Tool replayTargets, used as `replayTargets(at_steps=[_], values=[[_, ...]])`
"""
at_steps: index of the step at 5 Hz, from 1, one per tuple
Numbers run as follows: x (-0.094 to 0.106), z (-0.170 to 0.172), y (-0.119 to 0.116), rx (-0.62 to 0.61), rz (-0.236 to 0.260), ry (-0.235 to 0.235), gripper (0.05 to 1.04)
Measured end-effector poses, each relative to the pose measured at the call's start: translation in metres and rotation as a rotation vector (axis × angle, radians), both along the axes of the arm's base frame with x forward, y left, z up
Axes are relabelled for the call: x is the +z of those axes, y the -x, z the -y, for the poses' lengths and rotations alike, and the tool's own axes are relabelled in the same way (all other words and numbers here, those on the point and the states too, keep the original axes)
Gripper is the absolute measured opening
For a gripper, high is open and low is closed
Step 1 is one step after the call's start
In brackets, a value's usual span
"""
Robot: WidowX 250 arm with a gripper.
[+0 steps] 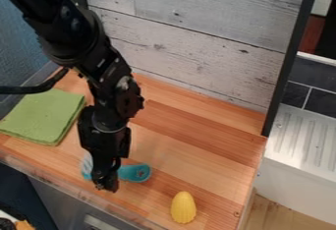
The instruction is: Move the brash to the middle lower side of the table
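Wooden table (190, 148) is holding the teal brush (137, 173), so I'd be centering the gripper (106, 184) before lifting, can't tell if it's pinching.

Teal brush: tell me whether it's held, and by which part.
It cannot be told: the gripper covers the middle of the brush, hiding any hold there.

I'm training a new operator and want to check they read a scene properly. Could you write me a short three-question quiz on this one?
1. Multiple choice: what colour is the cloth?
A) red
B) green
C) white
2. True or false: in the picture, the brush lies between the cloth and the yellow object.
3. Fill in: in this view, the gripper hides part of the ____.

Key: 1. B; 2. true; 3. brush
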State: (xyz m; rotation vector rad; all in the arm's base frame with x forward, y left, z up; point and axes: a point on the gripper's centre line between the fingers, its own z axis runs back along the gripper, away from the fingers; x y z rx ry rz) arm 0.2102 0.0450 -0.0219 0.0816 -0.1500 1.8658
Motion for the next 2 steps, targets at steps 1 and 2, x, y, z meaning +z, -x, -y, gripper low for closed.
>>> replayTargets(at_steps=[1, 2], values=[[0.024, 0.002, -0.007, -0.005, 0.069, 0.010, 1.001], [0.053, -0.004, -0.011, 0.004, 0.127, 0.000, 1.001]])
